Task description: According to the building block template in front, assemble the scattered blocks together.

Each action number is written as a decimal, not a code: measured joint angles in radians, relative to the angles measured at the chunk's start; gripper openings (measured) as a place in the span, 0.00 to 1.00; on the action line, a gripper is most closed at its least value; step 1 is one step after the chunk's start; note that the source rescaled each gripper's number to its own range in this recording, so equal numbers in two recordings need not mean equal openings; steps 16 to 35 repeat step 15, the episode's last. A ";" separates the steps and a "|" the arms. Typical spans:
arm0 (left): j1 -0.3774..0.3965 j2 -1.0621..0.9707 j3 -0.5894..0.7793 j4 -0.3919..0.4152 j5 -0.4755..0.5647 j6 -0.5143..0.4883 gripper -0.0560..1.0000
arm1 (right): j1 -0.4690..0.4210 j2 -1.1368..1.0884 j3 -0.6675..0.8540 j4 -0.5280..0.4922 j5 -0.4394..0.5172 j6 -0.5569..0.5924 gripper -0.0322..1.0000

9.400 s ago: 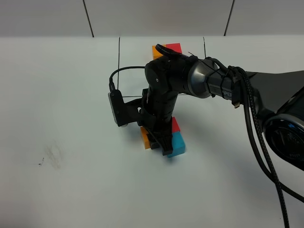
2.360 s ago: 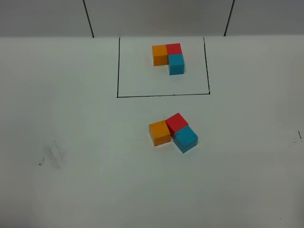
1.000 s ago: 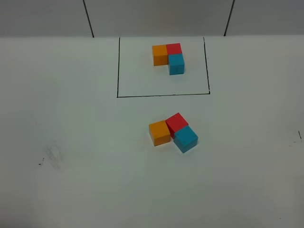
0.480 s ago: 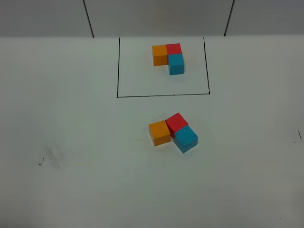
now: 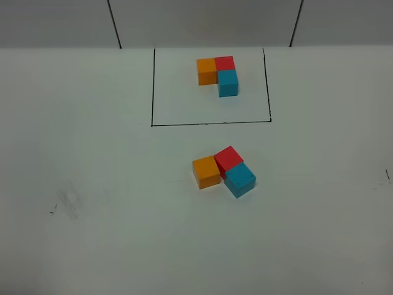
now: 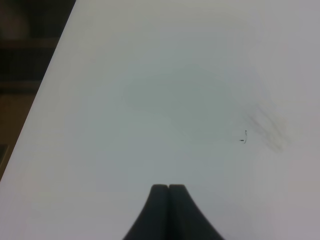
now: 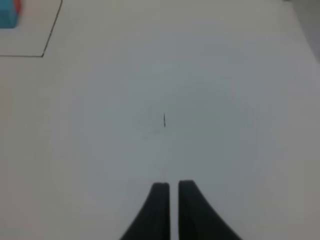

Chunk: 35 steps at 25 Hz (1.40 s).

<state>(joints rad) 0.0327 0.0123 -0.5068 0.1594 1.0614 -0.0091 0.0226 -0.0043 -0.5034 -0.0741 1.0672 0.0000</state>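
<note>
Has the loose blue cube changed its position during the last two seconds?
No. The loose blue cube lies at the same spot below the black drawn rectangle, touching the loose red cube as before.

It looks like a lab test bench: a plain white table (image 5: 92, 246) with a black drawn rectangle (image 5: 210, 123) and pale wall panels (image 5: 202, 21) behind the table.

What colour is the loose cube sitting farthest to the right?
Blue, touching the red cube; clearest in the exterior high view.
</note>
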 joint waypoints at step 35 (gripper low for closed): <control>0.000 0.000 0.000 0.000 0.000 0.000 0.05 | -0.001 0.000 0.000 0.000 0.000 0.000 0.03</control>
